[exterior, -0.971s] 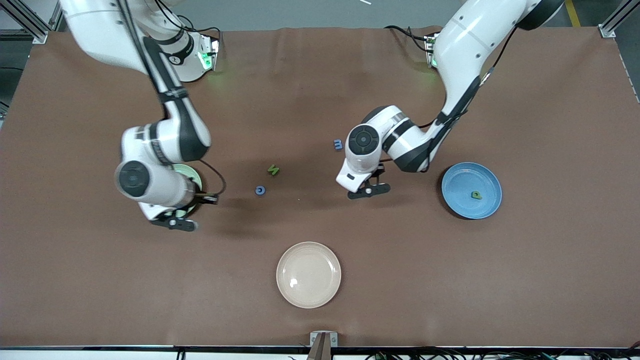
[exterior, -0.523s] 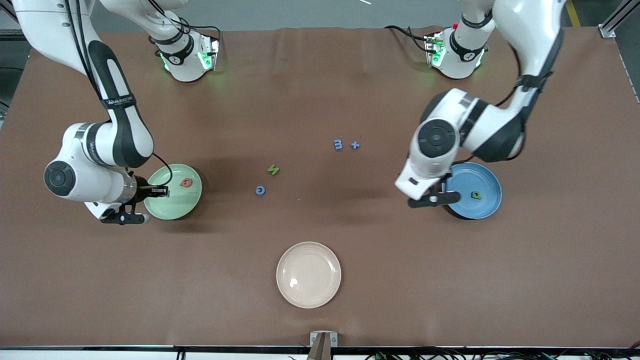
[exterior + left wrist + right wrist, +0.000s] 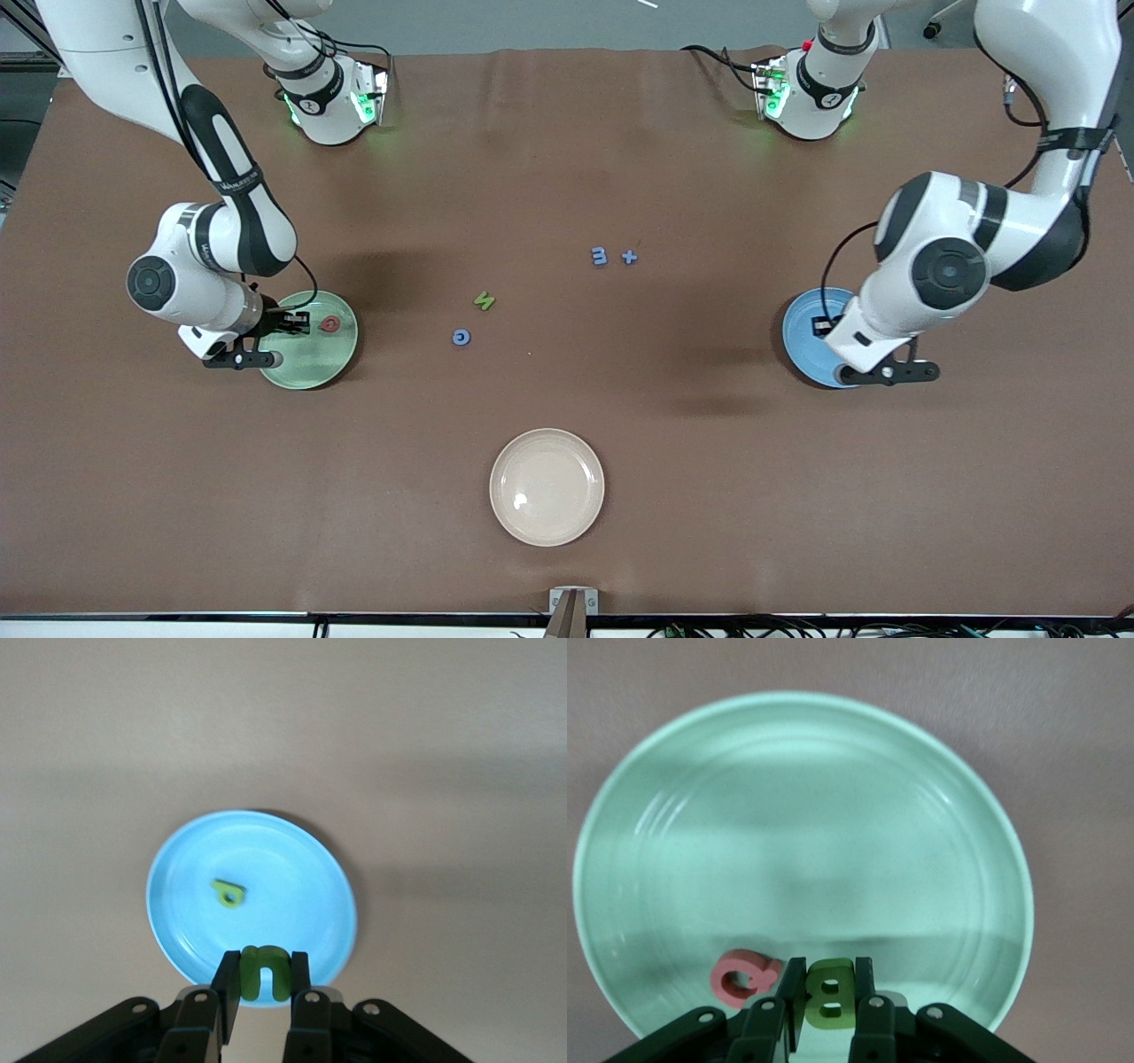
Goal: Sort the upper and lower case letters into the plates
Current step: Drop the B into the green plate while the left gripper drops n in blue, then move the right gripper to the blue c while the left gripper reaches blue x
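My right gripper point(image 3: 830, 979) is shut on a green letter B point(image 3: 831, 997) and holds it low over the pale green plate point(image 3: 797, 815), beside a pink-red letter Q point(image 3: 741, 977) that lies in the plate. In the front view this gripper point(image 3: 297, 322) is over the green plate point(image 3: 310, 368). My left gripper point(image 3: 264, 970) is shut on a green letter n point(image 3: 264, 974) over the edge of the blue plate point(image 3: 292, 877), which holds one green letter point(image 3: 229, 894). In the front view this gripper point(image 3: 824, 326) partly hides the blue plate point(image 3: 800, 337).
On the brown table between the plates lie a green letter N point(image 3: 483, 300), a blue round letter point(image 3: 461, 337), a blue m point(image 3: 600, 256) and a blue t point(image 3: 629, 257). A cream plate point(image 3: 547, 486) stands nearer the front camera, mid-table.
My left arm has swung from mid-table to over the blue plate, uncovering the blue t. My right gripper drew off toward the green plate's edge and has come back over the plate.
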Robot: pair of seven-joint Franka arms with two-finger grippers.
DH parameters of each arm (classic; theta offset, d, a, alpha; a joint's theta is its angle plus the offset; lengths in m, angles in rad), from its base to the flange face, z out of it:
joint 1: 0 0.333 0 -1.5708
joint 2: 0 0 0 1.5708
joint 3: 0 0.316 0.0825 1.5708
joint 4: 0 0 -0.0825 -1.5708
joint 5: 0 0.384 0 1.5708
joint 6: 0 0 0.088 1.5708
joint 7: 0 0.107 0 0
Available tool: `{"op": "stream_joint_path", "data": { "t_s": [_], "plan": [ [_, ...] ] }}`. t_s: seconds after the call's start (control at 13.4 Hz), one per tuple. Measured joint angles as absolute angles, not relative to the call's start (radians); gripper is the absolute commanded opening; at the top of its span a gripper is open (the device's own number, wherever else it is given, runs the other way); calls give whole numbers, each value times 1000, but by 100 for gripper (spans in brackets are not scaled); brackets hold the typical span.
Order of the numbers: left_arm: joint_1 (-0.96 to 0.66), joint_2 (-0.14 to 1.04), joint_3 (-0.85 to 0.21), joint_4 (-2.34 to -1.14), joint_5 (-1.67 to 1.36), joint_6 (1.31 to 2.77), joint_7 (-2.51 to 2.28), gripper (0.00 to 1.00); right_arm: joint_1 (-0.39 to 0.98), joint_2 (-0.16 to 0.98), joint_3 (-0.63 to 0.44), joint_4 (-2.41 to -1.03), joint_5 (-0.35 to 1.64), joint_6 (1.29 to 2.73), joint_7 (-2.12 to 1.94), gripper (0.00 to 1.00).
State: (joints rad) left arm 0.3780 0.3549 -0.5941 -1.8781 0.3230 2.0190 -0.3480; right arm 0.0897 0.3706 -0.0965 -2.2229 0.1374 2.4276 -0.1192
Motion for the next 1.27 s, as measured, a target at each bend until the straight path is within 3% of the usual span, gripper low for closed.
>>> {"op": "stream_joint_path", "data": {
  "t_s": [0.07, 0.15, 0.22, 0.3, 0.67, 0.9, 1.27],
  "plan": [
    [420, 354, -600, -1915, 323, 2069, -303, 15, 90, 371, -97, -2227, 137, 2428, -119, 4],
    [454, 354, -601, -1953, 323, 2118, -259, 15, 90, 371, -97, -2230, 137, 2428, -119, 25],
    [483, 354, -601, -1989, 323, 2163, -219, 15, 90, 371, -97, -2232, 137, 2428, -119, 91],
    [505, 353, -602, -2026, 324, 2206, -185, 15, 89, 370, -97, -2233, 137, 2428, -119, 100],
    [572, 356, -602, -2170, 404, 2352, -117, 15, 86, 366, -96, -2228, 137, 2422, -118, 100],
    [590, 380, -601, -2209, 464, 2410, -117, 15, 107, 340, -83, -2150, 138, 2286, -27, 100],
    [611, 456, -601, -2211, 517, 2456, -117, 16, 346, 328, -70, -2031, 140, 2237, 400, 100]
  ]
}}
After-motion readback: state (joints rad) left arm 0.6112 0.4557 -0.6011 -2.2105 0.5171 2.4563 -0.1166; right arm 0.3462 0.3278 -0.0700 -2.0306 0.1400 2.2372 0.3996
